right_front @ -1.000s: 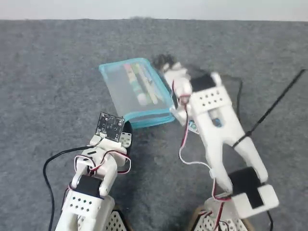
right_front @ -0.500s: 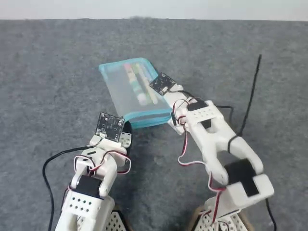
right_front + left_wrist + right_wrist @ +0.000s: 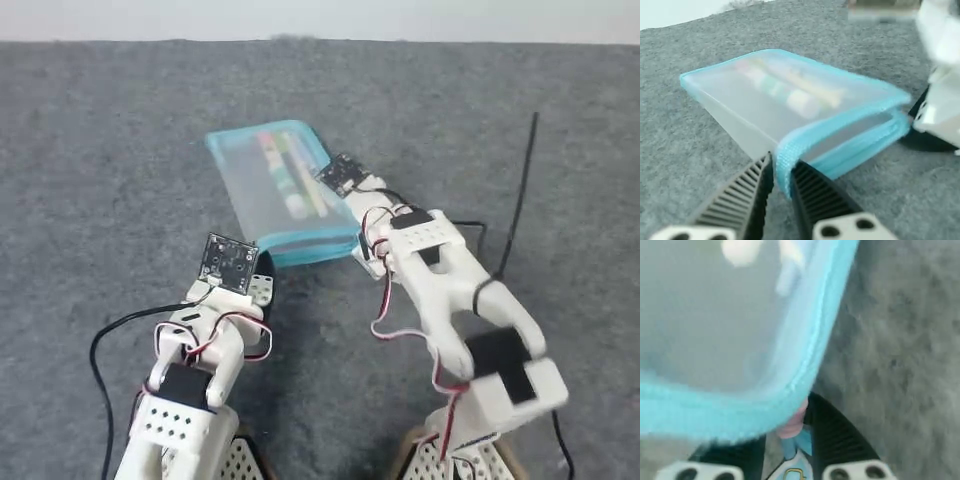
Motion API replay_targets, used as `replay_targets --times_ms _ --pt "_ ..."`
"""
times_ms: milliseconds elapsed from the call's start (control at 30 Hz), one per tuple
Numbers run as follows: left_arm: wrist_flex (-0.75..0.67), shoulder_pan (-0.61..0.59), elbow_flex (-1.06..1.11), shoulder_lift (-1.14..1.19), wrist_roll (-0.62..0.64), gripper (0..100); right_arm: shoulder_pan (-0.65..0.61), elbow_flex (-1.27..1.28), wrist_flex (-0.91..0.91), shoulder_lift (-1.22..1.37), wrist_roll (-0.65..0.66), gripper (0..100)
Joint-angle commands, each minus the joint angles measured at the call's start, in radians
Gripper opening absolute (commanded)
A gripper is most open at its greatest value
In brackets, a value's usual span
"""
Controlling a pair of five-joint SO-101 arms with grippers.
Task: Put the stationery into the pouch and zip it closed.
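Note:
A translucent pouch (image 3: 270, 185) with blue trim lies on the grey mat, and the stationery (image 3: 292, 175) shows through it. My left gripper (image 3: 782, 182) is shut on the blue trim at the pouch's (image 3: 790, 105) near corner, with the stationery (image 3: 790, 92) lying inside beyond it. My right gripper (image 3: 358, 245) is at the pouch's near right corner. In the right wrist view the right gripper (image 3: 790, 442) is closed around a pinkish zipper pull (image 3: 792, 425) with a blue tab, just under the pouch's blue edge (image 3: 812, 360).
A grey mat (image 3: 100, 150) covers the whole table, with open room to the left of, right of and beyond the pouch. A black cable (image 3: 515, 195) rises at the right arm's side. Both arm bases stand at the near edge.
The right arm has come down at the pouch's near right corner, and its wrist has turned. The left arm has stayed still.

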Motion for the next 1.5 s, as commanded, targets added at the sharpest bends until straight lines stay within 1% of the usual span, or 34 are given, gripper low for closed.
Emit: replay_targets --times_ms 0,100,300,433,767,867,933,1033,1100,1133,1200,1300,1467 --pt "-0.003 -0.029 -0.053 -0.015 -0.002 1 0.002 0.015 0.071 -0.214 -0.068 0.6" --pt "-0.005 -0.061 -0.053 -0.015 -0.003 1 -0.007 0.068 0.117 -0.364 -0.068 0.6" --pt "-0.005 -0.069 -0.053 -0.015 -0.003 1 -0.071 0.12 0.272 -0.608 -0.061 0.6" --pt "-0.003 -0.069 -0.053 -0.015 -0.005 1 -0.177 0.118 0.346 -0.733 -0.061 0.6" --pt "0.0 -0.069 -0.054 -0.009 -0.005 1 -0.397 0.117 0.433 -0.966 -0.063 0.6" --pt "0.0 -0.069 -0.054 -0.009 -0.005 1 -0.478 0.104 0.46 -0.993 -0.055 0.6" --pt "0.0 -0.069 -0.054 -0.009 -0.005 1 -0.507 0.104 0.464 -1.006 -0.037 0.6" --pt "0.0 -0.077 -0.056 -0.009 -0.005 1 -0.487 0.114 0.466 -1.007 -0.035 0.6" --pt "-0.005 -0.106 -0.059 -0.009 -0.003 1 -0.484 0.12 0.479 -1.017 -0.028 0.6" --pt "-0.005 -0.123 -0.061 -0.009 -0.002 1 -0.499 0.118 0.489 -1.018 -0.026 0.6" --pt "-0.005 -0.138 -0.061 -0.009 -0.003 1 -0.573 0.118 0.501 -1.02 0.002 0.6" --pt "-0.005 -0.14 -0.061 -0.009 -0.003 1 -0.673 0.118 0.483 -1.02 0.017 0.6" --pt "-0.005 -0.138 -0.061 -0.009 -0.005 1 -0.688 0.123 0.414 -1.006 0.014 0.6"
